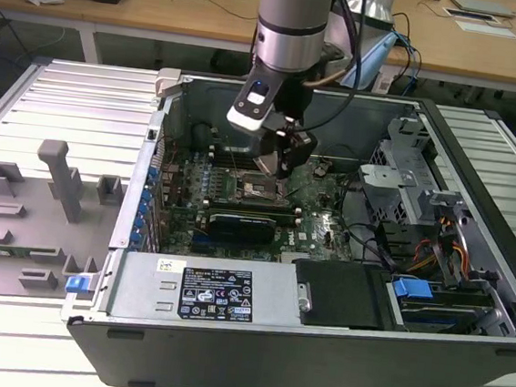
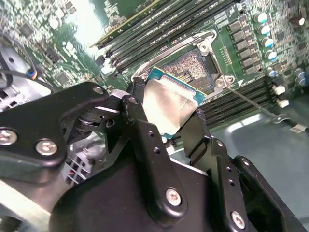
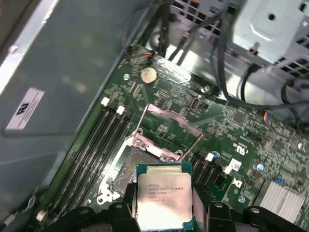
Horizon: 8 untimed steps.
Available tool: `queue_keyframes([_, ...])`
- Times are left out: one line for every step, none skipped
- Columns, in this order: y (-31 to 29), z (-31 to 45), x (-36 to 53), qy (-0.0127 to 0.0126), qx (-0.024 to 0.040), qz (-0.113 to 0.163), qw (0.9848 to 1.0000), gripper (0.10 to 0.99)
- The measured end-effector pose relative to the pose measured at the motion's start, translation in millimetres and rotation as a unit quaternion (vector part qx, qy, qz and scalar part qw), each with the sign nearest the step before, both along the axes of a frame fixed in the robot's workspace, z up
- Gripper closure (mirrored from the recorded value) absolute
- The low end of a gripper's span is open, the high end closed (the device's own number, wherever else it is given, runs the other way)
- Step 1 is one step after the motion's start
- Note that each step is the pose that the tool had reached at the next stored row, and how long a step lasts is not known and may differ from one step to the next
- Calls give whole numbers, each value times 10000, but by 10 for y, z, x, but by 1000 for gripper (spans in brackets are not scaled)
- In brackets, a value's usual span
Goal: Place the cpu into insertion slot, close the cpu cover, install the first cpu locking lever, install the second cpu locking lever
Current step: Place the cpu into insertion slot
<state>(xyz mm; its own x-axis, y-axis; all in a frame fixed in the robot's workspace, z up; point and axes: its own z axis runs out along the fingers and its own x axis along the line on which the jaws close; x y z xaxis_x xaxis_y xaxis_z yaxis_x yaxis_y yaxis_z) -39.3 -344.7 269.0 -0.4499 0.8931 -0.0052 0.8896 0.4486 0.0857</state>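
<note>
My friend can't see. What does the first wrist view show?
The gripper holds the cpu, a silver square chip, close to the uncovered insertion slot. The cpu cover is flipped open beside the slot, on a green motherboard.

A workshop: opened computer case (image 1: 314, 368) on slatted metal bench (image 1: 66, 102).

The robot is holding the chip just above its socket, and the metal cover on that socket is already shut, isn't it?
Not quite. The cpu cover is open, swung back off the insertion slot, as the first wrist view shows. The rest is right: the fingers hold the cpu just above the slot.
</note>
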Motion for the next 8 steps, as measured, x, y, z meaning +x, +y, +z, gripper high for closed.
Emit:
queue_keyframes([0, -4, 0, 0, 0, -80, 10000, 545])
queue_keyframes([0, -8, 0, 0, 0, -168, 9999, 545])
queue_keyframes([0, -14, 0, 0, 0, -301, 9995, 545])
queue_keyframes([0, -19, 0, 0, 0, -391, 9992, 545])
queue_keyframes([0, -25, 0, 0, 0, -474, 9989, 545])
queue_keyframes([0, -35, 0, 0, 0, -590, 9983, 545])
queue_keyframes([0, -52, 0, 0, 0, -775, 9970, 545])
queue_keyframes([0, -60, 0, 0, 0, -858, 9963, 545])
